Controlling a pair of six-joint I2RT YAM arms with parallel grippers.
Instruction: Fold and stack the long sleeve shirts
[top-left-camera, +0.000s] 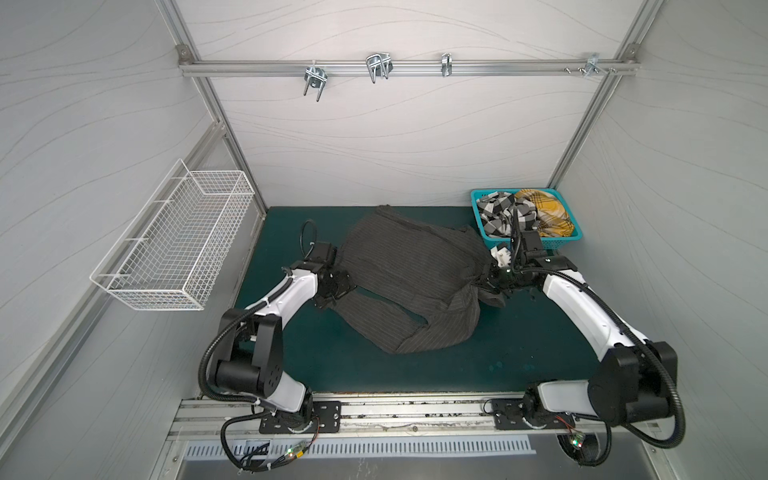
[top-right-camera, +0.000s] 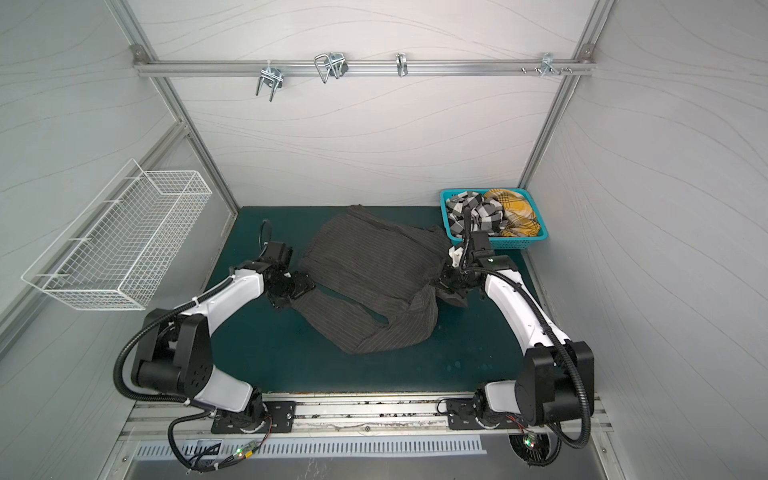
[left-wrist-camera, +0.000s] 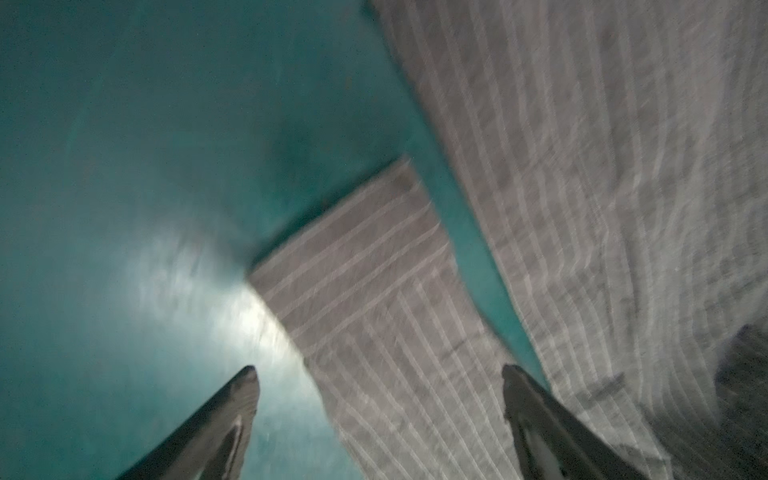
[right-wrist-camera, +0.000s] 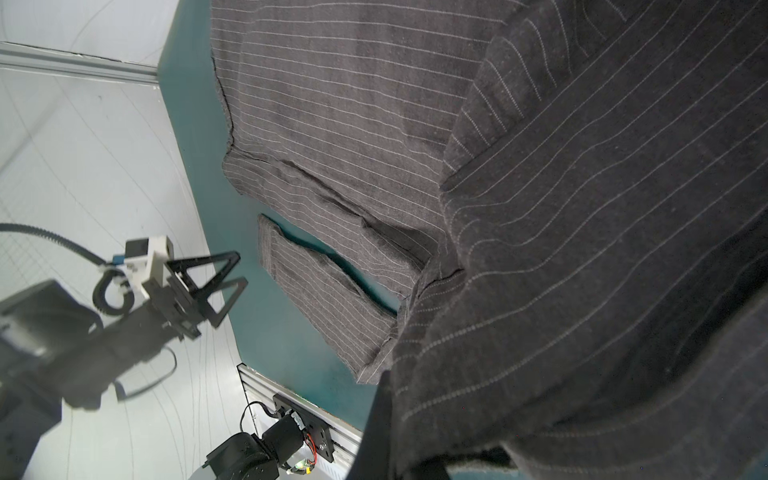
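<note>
Grey shirt (top-left-camera: 407, 274) laid on the green desk (top-left-camera: 291, 353)
The left hand (left-wrist-camera: 377, 374) is spread wide by a sleeve (left-wrist-camera: 365, 266); bunched shirt cloth is pinched in the right hand (top-left-camera: 484, 283).

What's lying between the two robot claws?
The grey pinstriped shirt stretches between the open left gripper and the right gripper, which pinches its bunched edge. Both top views show it.
</note>
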